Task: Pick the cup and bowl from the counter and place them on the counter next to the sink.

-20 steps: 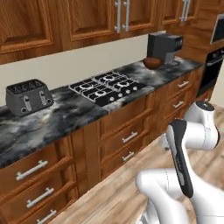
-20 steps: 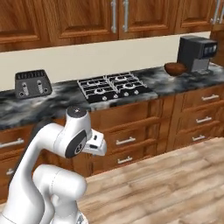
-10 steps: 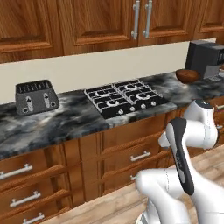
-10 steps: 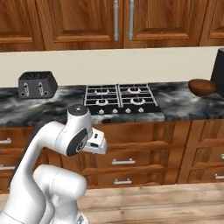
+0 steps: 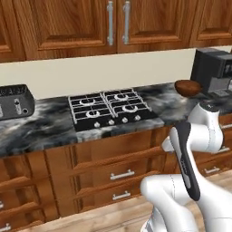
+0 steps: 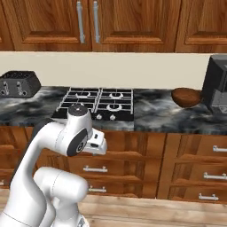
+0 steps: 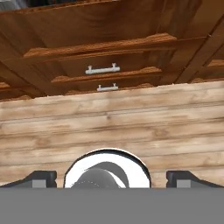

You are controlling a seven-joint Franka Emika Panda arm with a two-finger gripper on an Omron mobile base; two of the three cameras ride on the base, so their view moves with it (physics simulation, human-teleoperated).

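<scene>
The reddish-brown bowl (image 5: 188,87) (image 6: 187,96) sits on the dark marble counter (image 5: 45,129) (image 6: 155,115), right of the stove and against the coffee machine. The cup and the sink are out of view. My arm is folded low in front of the cabinets, well short of the bowl. In the hand view my gripper (image 7: 111,179) points down at the wooden floor, and its fingertips (image 7: 40,178) stand far apart, open with nothing between them.
A black gas stove (image 5: 111,108) (image 6: 97,103) lies mid-counter, with a dark toaster (image 5: 13,102) (image 6: 20,83) at the left. A black coffee machine (image 5: 213,70) (image 6: 217,86) stands at the right. Wooden drawers (image 7: 103,69) run below and wall cabinets above.
The whole picture has shifted: the base has moved and now faces the counter more squarely and from closer. The folded arm and the open gripper keep their pose.
</scene>
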